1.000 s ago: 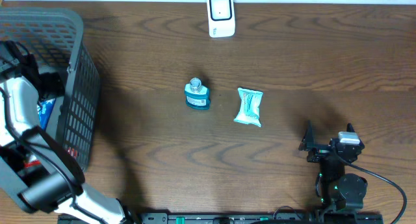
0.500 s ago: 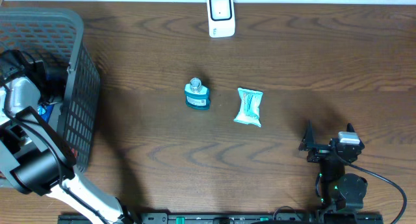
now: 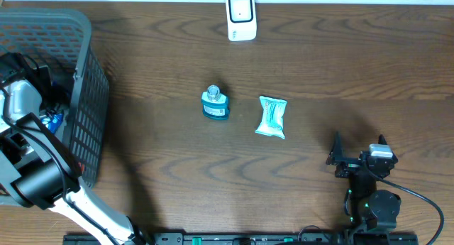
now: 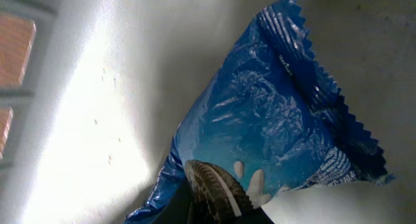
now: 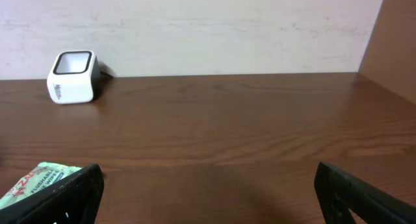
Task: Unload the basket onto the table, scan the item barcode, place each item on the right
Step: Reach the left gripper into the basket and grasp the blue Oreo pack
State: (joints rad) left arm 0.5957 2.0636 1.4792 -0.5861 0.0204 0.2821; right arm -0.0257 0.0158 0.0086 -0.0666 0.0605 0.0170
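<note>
Left claw (image 3: pixel 46 106) pinched the blue packet (image 4: pixel 279 139) in the left-edge basket (image 3: pixel 89 117) — slick film might slip; right claw (image 5: pixel 208 191) stood spread.

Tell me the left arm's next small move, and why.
Probably a lift straight up. The left gripper is down inside the basket and looks shut on the blue packet, so the packet has to clear the basket wall before it can travel to the white scanner at the table's far edge.
</note>
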